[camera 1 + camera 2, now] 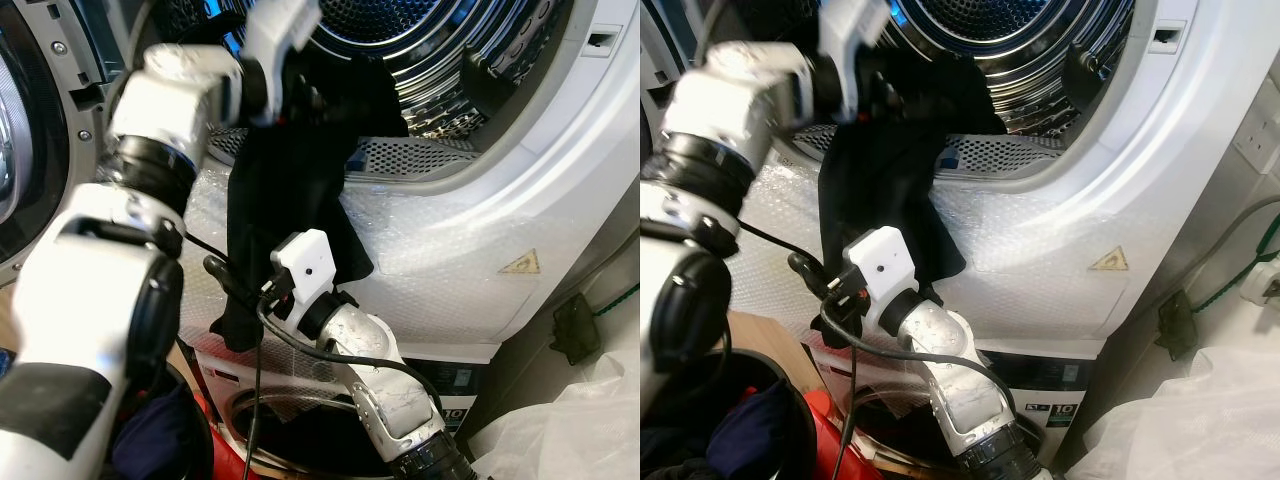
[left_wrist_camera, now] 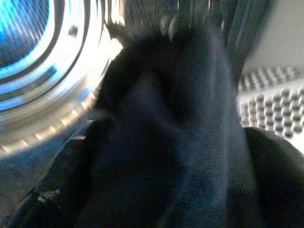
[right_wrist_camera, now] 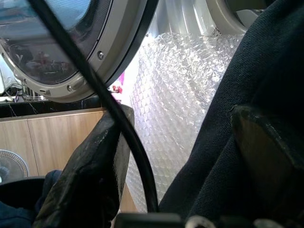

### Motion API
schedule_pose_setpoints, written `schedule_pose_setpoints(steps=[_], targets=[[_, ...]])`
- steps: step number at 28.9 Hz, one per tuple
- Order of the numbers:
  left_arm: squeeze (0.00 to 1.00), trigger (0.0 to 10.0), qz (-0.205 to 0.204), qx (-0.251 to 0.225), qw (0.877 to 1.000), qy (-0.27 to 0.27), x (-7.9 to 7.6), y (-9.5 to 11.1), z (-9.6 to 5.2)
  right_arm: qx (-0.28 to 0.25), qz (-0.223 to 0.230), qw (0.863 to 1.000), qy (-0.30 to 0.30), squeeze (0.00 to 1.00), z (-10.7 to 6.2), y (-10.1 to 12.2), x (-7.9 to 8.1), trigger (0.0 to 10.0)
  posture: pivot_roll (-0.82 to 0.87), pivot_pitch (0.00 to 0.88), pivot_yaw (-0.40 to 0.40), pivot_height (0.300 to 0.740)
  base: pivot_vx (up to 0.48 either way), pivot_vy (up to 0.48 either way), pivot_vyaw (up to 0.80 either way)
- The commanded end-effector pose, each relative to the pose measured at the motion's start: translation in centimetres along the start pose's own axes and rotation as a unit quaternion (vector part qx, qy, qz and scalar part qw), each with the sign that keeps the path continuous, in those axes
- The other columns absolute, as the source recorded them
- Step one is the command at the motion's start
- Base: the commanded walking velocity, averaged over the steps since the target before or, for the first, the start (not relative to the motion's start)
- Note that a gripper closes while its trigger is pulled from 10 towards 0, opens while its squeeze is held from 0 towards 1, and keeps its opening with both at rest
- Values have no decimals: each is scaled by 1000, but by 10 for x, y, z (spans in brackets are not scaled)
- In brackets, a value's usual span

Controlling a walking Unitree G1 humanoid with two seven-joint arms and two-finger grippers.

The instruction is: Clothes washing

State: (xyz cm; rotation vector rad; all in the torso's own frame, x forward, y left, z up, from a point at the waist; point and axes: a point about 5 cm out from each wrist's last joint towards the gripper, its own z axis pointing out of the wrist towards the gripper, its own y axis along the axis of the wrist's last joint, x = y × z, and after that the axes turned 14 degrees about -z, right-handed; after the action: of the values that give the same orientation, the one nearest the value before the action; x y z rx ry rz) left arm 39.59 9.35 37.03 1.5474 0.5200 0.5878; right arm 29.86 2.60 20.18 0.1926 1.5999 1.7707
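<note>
Bubble wrap [image 3: 175, 95] shows beside dark garment [image 1: 285, 200], right end effector [image 3: 190, 156] spread.

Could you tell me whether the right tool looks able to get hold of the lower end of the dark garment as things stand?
Probably yes: the right tool sits at the hanging hem of the dark garment, fingers open with cloth between them, nothing in between.

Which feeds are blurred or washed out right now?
Left wrist view: soft and smeared, dark garment close up, glare off the drum rim. Head views: left gripper motion-blurred at the drum mouth. Right wrist view: sharp; a black cable crosses it, bubble wrap bright.
</note>
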Motion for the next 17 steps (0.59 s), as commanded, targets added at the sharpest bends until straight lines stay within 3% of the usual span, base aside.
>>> schedule_pose_setpoints(steps=[1,3,6,9,11,15,17], targets=[[0,10000,-16,-15,1000,9,-14,-1,6,-24,3,1000,12,0,12,12,10,10000,-31,0,59,740,0,0,0],[0,10000,15,-41,999,33,-33,-12,9,-25,8,1000,8,0,12,11,11,10000,-44,0,64,740,0,0,0],[0,10000,45,-62,995,57,-42,-15,8,-24,6,1000,9,0,12,10,13,10000,-48,0,69,740,0,0,0],[0,10000,12,-74,995,61,-54,-15,8,-24,6,1000,9,0,12,9,14,10000,-48,0,77,740,0,0,0],[0,10000,-34,-84,994,68,-69,-13,2,-24,6,1000,6,0,13,8,14,10000,-51,0,88,740,0,0,0],[0,10000,-44,-100,982,152,-75,-14,-15,-29,12,999,5,0,16,10,16,10000,-17,0,96,740,0,0,0],[0,10000,-37,-100,980,166,-75,-13,-19,-31,14,999,10,0,18,10,18,10000,-13,0,96,740,0,0,0]])
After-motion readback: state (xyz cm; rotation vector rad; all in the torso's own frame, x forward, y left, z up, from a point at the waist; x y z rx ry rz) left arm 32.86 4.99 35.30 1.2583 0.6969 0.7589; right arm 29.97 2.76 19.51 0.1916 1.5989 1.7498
